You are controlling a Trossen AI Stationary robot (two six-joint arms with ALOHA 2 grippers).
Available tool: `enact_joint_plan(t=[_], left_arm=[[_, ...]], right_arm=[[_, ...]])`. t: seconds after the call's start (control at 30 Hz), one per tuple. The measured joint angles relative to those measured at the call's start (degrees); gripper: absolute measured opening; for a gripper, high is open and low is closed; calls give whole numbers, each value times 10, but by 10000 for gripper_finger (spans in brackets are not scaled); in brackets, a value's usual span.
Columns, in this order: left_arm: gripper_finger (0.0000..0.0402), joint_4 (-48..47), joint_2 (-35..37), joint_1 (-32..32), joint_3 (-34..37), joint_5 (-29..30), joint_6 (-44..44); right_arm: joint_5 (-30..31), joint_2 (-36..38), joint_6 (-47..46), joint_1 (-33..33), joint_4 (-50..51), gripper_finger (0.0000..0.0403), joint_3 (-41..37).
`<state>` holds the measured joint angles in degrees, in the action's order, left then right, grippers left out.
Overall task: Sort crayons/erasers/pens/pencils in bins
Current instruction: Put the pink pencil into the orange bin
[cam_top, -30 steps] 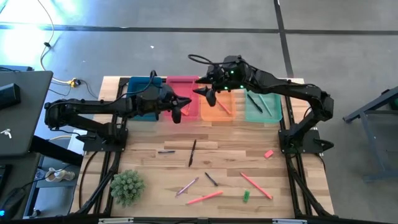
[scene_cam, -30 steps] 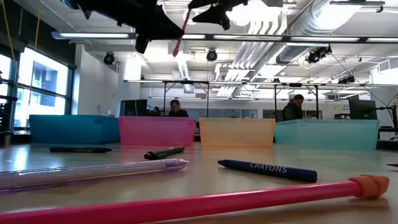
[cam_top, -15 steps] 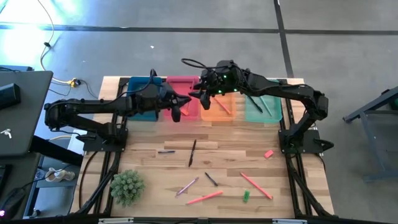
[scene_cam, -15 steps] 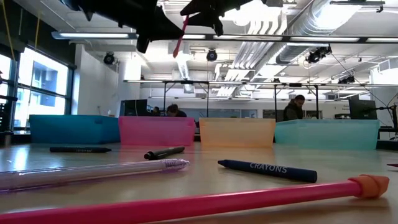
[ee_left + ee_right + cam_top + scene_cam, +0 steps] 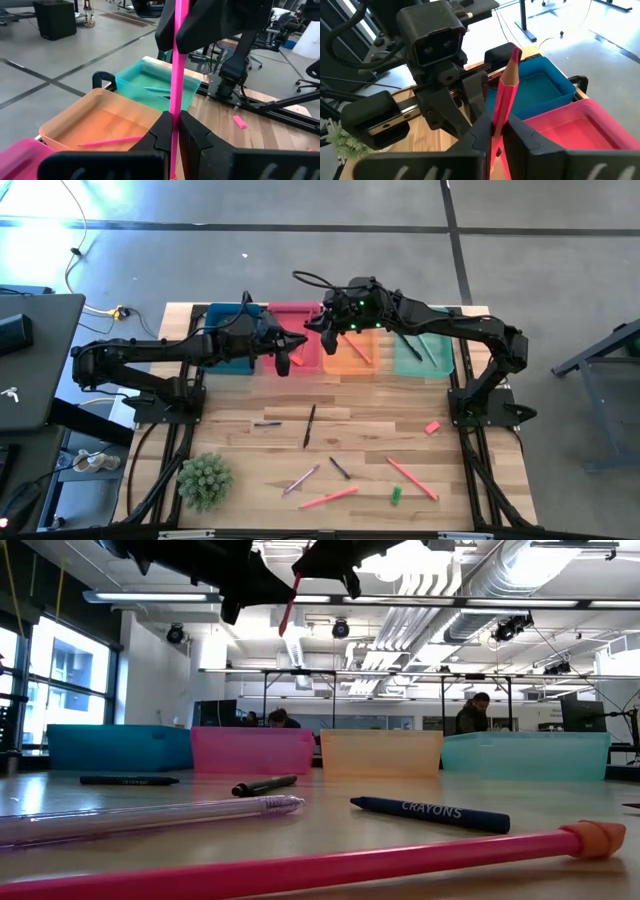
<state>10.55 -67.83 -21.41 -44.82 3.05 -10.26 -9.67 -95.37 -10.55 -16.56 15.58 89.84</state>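
Above the pink shallow plastic bin [image 5: 293, 332], a long pink pencil [image 5: 176, 75] is clamped by the left gripper [image 5: 172, 131]. Its pointed end is pinched between the closed fingers of the right gripper [image 5: 499, 131], a double grip the wrist views reveal. From overhead, both dark arms are seen stretched level toward each other, meeting over the bins; erasers lie on the wooden table [image 5: 370, 430].

Four bins [image 5: 291, 320], two erasers [image 5: 432, 427], one plant [image 5: 205, 480].
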Motion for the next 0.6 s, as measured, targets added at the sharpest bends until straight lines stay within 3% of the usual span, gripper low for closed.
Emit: enact_joint_plan(t=[0.3, 0.6], left_arm=[[15, 0, -3, 0, 0, 2, 0], [74, 0, -3, 0, 0, 30, 24]], right_arm=[[0, 0, 0, 0, 5, 5, 0], [4, 0, 1, -3, 48, 5, 0]])
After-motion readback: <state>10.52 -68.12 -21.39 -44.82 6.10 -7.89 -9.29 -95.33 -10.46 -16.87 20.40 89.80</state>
